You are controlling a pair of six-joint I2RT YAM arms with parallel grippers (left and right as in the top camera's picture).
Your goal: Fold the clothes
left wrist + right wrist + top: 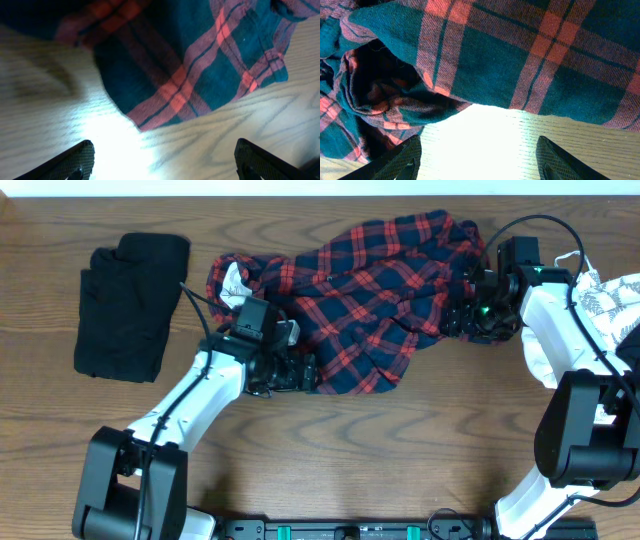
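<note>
A red-and-navy plaid shirt (370, 295) lies crumpled in the middle of the table, its white neck label (236, 280) at the left end. My left gripper (305, 373) is open and empty at the shirt's near left edge; its wrist view shows a plaid hem (200, 75) just ahead of the open fingers (162, 160) over bare wood. My right gripper (462, 315) is open and empty at the shirt's right edge; its wrist view shows plaid cloth (520, 55) ahead of the fingers (477, 157).
A folded black garment (132, 305) lies at the far left. A white leaf-print garment (612, 295) lies at the right edge behind my right arm. The wooden table (350, 450) stretches toward the front.
</note>
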